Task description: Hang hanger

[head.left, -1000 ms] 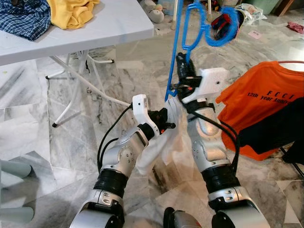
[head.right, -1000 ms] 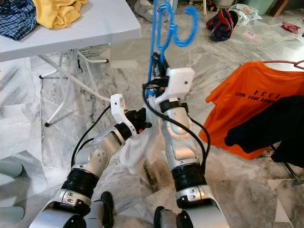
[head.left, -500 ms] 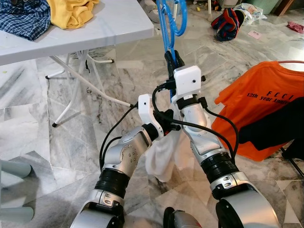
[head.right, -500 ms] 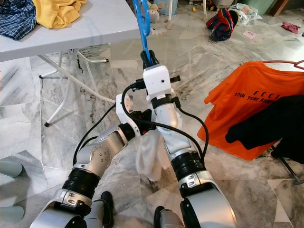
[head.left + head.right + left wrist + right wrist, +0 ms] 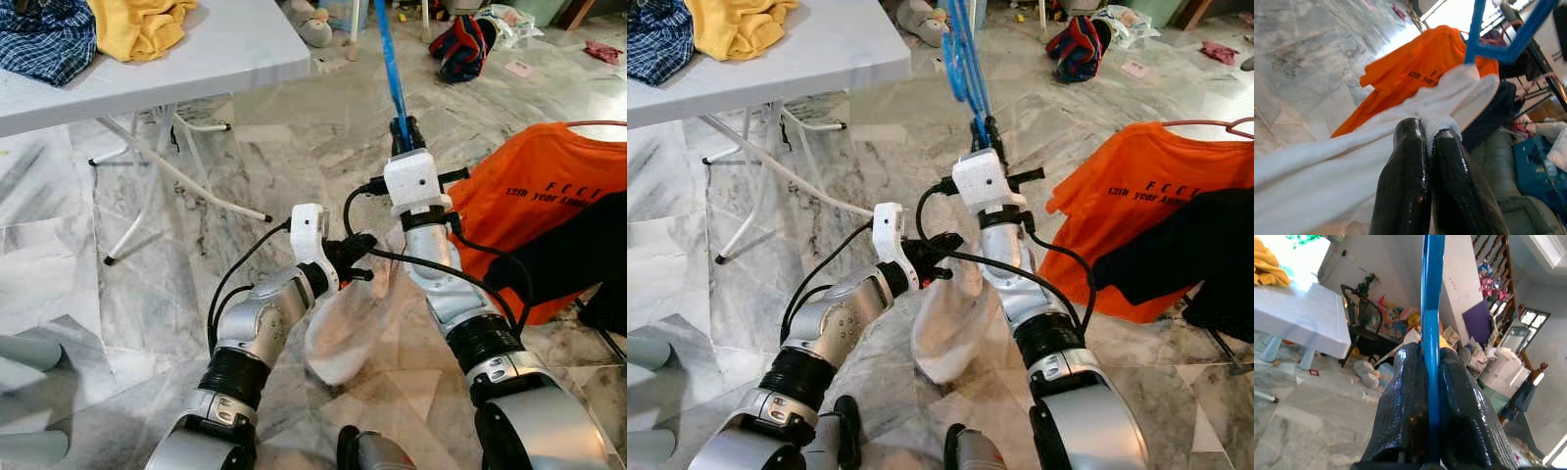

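A blue plastic hanger [image 5: 387, 49] rises toward the upper edge of the eye views, and my right gripper [image 5: 404, 132] is shut on its lower part. In the right wrist view the blue bar [image 5: 1431, 293] runs up between the two closed black fingers [image 5: 1408, 396]. A white garment [image 5: 343, 323] droops below both arms toward the marble floor. My left gripper [image 5: 361, 250] is shut on a fold of it, just left of the right forearm. In the left wrist view the white cloth [image 5: 1415, 112] stretches from the pinched fingers [image 5: 1405, 171] up to the hanger's blue corner [image 5: 1488, 49].
An orange T-shirt [image 5: 529, 206] and a dark garment [image 5: 578, 259] hang on a rack at the right. A white folding table [image 5: 225, 59] at the upper left carries a yellow cloth [image 5: 137, 24] and a plaid shirt [image 5: 44, 39]. A red-black bag [image 5: 460, 49] lies far back.
My right arm has swung to the right with the hanger, nearer the orange shirt. The left gripper keeps its hold on the white garment, which now sags wider between the arms.
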Available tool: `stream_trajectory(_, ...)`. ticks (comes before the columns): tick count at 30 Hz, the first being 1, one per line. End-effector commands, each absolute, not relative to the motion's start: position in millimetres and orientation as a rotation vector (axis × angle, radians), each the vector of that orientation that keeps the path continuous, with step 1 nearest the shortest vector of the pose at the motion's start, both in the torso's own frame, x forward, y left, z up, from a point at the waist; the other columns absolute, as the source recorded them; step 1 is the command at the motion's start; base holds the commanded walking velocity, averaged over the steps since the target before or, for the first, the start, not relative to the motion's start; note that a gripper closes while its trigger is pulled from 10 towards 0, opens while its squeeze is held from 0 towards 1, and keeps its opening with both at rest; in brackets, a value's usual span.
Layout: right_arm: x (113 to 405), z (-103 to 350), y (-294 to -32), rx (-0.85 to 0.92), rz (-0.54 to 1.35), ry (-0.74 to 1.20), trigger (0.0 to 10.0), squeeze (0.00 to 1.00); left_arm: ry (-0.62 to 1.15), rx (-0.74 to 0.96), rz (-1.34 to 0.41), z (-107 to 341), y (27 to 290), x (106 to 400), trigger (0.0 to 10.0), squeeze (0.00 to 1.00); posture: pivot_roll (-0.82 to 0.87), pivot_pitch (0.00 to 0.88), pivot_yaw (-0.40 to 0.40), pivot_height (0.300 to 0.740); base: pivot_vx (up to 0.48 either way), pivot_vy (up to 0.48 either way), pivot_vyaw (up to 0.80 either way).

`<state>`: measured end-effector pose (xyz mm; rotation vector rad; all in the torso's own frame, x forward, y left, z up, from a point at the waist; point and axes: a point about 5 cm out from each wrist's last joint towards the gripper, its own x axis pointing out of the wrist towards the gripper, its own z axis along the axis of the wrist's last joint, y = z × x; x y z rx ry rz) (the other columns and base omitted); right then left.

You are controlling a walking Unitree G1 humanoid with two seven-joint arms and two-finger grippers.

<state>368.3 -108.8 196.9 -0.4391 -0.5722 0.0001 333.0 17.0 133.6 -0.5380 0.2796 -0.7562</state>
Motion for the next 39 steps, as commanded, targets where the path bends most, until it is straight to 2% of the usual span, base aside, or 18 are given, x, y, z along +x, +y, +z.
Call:
stream_trajectory(1, 368.8, 203.0, -107.8, -0.389, 0.004, -0.590, 10.0, 0.00, 0.230, -0.539, -0.833, 148.9, 0.5, 329.8, 10.0, 0.00, 0.06, 0.245, -0.051, 0.740, 0.000, 0.000, 0.00)
stream_trajectory(6, 370.0, 208.3, -105.1, -0.255, 0.024, -0.570, 10.0, 0.00, 0.150, -0.389, -0.710, 143.5, 13.5, 339.5, 10.0, 0.00, 0.06, 0.240, -0.053, 0.740, 0.000, 0.000, 0.00)
stream_trajectory(8, 370.6, 210.6, -106.8, -0.127, 0.048, -0.538, 10.0, 0.00, 0.126, -0.352, -0.677, 141.5, 21.6, 342.3, 10.0, 0.00, 0.06, 0.240, -0.057, 0.740, 0.000, 0.000, 0.00)
stream_trajectory(11, 370.4, 210.8, -108.3, -0.030, 0.081, -0.512, 10.0, 0.00, 0.127, -0.338, -0.675, 138.4, 25.8, 341.4, 10.0, 0.00, 0.06, 0.239, -0.058, 0.740, 0.000, 0.000, 0.00)
stream_trajectory(13, 370.8, 210.0, -113.2, 0.048, 0.080, -0.489, 10.0, 0.00, 0.110, -0.271, -0.678, 135.5, 28.3, 339.5, 10.0, 0.00, 0.06, 0.239, -0.060, 0.740, 0.000, 0.000, 0.00)
stream_trajectory(14, 371.7, 209.9, -118.8, 0.166, 0.088, -0.464, 10.0, 0.00, 0.094, -0.225, -0.707, 132.1, 28.3, 335.8, 10.0, 0.00, 0.05, 0.240, -0.063, 0.740, 0.000, 0.000, 0.00)
stream_trajectory(16, 372.2, 210.0, -120.6, 0.222, 0.098, -0.452, 10.0, 0.00, 0.077, -0.182, -0.727, 130.6, 28.0, 333.7, 10.0, 0.00, 0.05, 0.240, -0.063, 0.740, 0.000, 0.000, 0.00)
stream_trajectory(17, 374.3, 213.1, -126.2, 0.351, 0.093, -0.435, 10.0, 0.00, 0.057, -0.105, -0.764, 125.6, 27.2, 329.2, 10.0, 0.00, 0.05, 0.243, -0.064, 0.740, 0.000, 0.000, 0.00)
stream_trajectory(19, 375.5, 215.2, -129.1, 0.410, 0.086, -0.429, 10.0, 0.00, 0.055, -0.095, -0.779, 123.1, 27.0, 327.3, 10.0, 0.00, 0.05, 0.243, -0.064, 0.740, 0.000, 0.000, 0.00)
stream_trajectory(24, 375.7, 223.9, -121.1, 0.433, 0.141, -0.444, 10.0, 0.00, 0.017, -0.152, -0.776, 127.8, 22.2, 325.8, 10.0, 0.00, 0.05, 0.246, -0.064, 0.740, 0.000, 0.000, 0.00)
stream_trajectory(31, 372.3, 232.3, -107.1, 0.509, 0.234, -0.435, 10.0, 0.00, -0.063, -0.070, -0.751, 128.5, 19.7, 326.3, 10.0, 0.00, 0.05, 0.246, -0.065, 0.740, 0.000, 0.000, 0.00)
stream_trajectory(38, 370.1, 239.2, -102.4, 0.470, 0.286, -0.451, 10.0, 0.00, -0.084, -0.051, -0.719, 129.4, 23.7, 329.3, 10.0, 0.00, 0.04, 0.246, -0.068, 0.740, 0.000, 0.000, 0.00)
stream_trajectory(39, 369.8, 239.4, -104.2, 0.462, 0.280, -0.454, 10.0, 0.00, -0.094, -0.025, -0.708, 128.4, 26.8, 330.0, 10.0, 1.00, 0.04, 0.246, -0.069, 0.740, 0.000, 0.000, 0.00)
